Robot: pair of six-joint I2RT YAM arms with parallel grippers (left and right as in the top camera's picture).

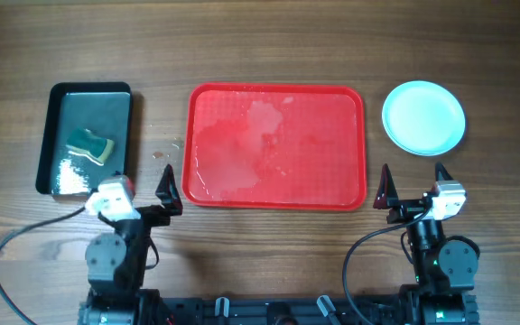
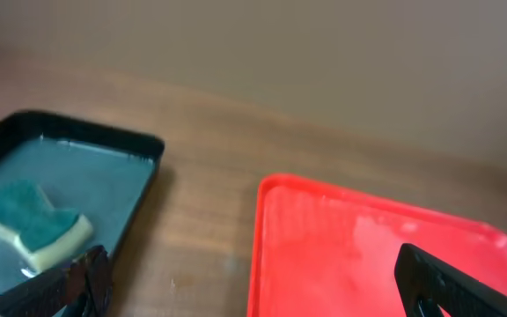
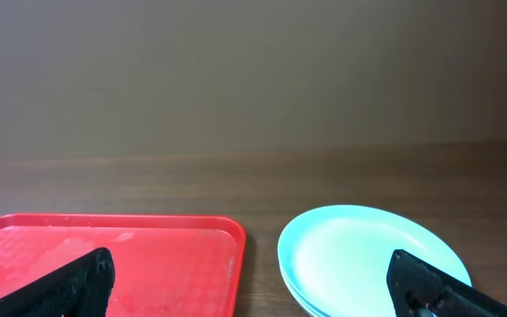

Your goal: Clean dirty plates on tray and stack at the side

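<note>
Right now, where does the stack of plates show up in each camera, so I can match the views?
Overhead: the plates sit at the upper right, on the wood just right of the red tray.
Left wrist: not in it; the red tray's left end fills the lower right.
Right wrist: the plates are lower right of centre, with the red tray to their left.
Shared landmark: the red tray, seen in all three views.

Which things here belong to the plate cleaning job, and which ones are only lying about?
Belong to the job: red tray, holding no plates; stacked plates beside it; sponge in the black tray.
Only lying about: small specks on the table between the two trays.
</note>
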